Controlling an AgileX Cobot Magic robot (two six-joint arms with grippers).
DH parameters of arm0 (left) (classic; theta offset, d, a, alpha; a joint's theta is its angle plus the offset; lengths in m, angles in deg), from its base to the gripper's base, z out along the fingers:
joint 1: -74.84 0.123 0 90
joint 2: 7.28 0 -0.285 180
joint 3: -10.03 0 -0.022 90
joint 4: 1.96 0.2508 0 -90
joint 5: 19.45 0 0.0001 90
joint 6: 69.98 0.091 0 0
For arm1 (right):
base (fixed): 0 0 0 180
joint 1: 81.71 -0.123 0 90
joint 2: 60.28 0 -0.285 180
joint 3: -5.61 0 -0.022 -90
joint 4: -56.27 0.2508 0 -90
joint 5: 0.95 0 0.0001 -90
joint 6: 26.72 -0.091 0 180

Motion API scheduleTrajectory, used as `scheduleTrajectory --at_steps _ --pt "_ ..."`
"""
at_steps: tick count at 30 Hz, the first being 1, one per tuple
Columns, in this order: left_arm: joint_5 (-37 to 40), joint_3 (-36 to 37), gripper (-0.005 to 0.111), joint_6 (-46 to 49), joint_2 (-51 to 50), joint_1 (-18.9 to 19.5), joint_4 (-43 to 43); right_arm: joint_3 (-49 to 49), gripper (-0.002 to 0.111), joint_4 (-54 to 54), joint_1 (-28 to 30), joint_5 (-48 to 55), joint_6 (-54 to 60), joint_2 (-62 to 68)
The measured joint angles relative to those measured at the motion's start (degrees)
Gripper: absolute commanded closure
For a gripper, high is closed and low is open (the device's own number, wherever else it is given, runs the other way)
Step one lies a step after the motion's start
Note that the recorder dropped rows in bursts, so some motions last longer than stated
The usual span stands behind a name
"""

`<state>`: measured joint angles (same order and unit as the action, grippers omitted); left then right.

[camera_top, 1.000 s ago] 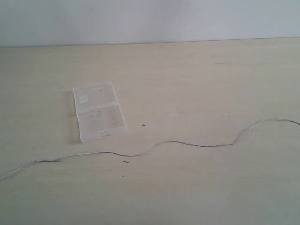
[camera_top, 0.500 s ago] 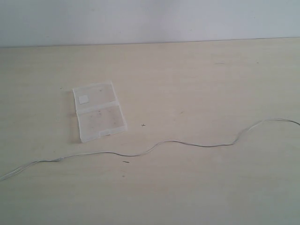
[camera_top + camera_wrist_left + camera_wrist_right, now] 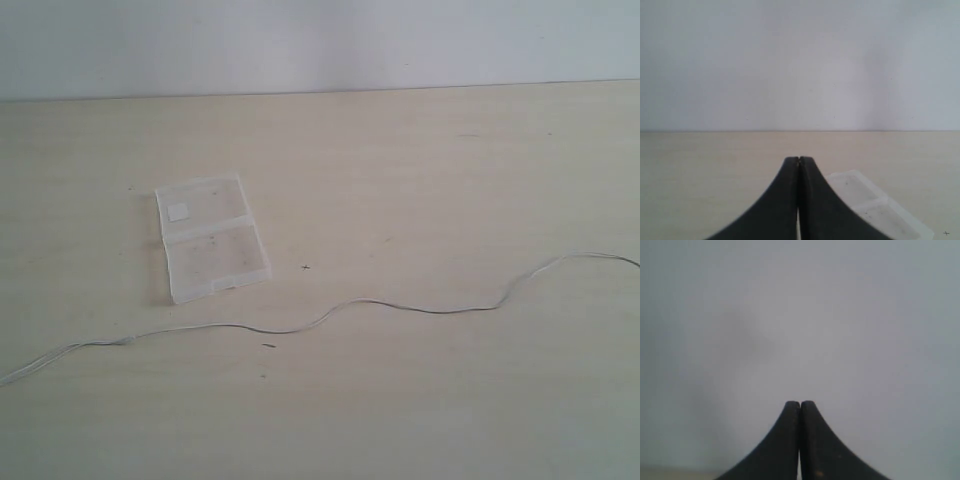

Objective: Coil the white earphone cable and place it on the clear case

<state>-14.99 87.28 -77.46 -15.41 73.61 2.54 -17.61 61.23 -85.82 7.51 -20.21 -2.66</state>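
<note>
Finding: white earphone cable (image 3: 400, 305) lies uncoiled, long axis running side to side across the bench (image 3: 420, 170), passing near the clear case (image 3: 211, 237), which sits closer to my left pincer (image 3: 799, 161); that and my right pincer (image 3: 800, 403) are both pressed together, empty.

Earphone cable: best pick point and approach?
Probably the white earphone cable on its stretch near the right edge of the exterior view, on the right arm's side. It lies flat and very thin on the table, so come straight down with jaws across the wire; a side approach has nothing to catch. The right pincer is shut and must open first.
</note>
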Motion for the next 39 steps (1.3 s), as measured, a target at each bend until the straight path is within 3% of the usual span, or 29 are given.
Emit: scheduleTrajectory --at_steps 6,7,11,15,18,21,30,34,39 --pt "0.0 0.0 0.107 0.0 0.0 0.0 0.0 16.2 0.108 3.3 0.0 32.6 12.1 19.6" --pt "0.0 0.0 0.107 0.0 0.0 0.0 0.0 20.0 0.108 5.8 0.0 41.0 18.0 24.9" --pt "0.0 0.0 0.107 0.0 0.0 0.0 0.0 22.6 0.099 11.7 -1.2 59.1 46.1 36.6" --pt "0.0 0.0 0.107 0.0 0.0 0.0 0.0 22.9 0.090 9.7 -7.3 55.7 44.7 44.8" --pt "0.0 0.0 0.107 0.0 0.0 0.0 0.0 22.9 0.074 3.2 -13.7 55.5 41.6 50.8" --pt "0.0 0.0 0.107 0.0 0.0 0.0 0.0 22.9 0.072 0.7 -19.4 56.5 40.3 56.0" --pt "0.0 0.0 0.107 0.0 0.0 0.0 0.0 21.8 0.068 -1.5 -21.6 49.1 27.8 59.1" --pt "0.0 0.0 0.107 0.0 0.0 0.0 0.0 21.5 0.056 -3.4 -24.9 49.2 31.7 59.1" --pt "0.0 0.0 0.107 0.0 0.0 0.0 0.0 16.2 0.054 -8.1 -32.0 45.3 37.7 61.0"
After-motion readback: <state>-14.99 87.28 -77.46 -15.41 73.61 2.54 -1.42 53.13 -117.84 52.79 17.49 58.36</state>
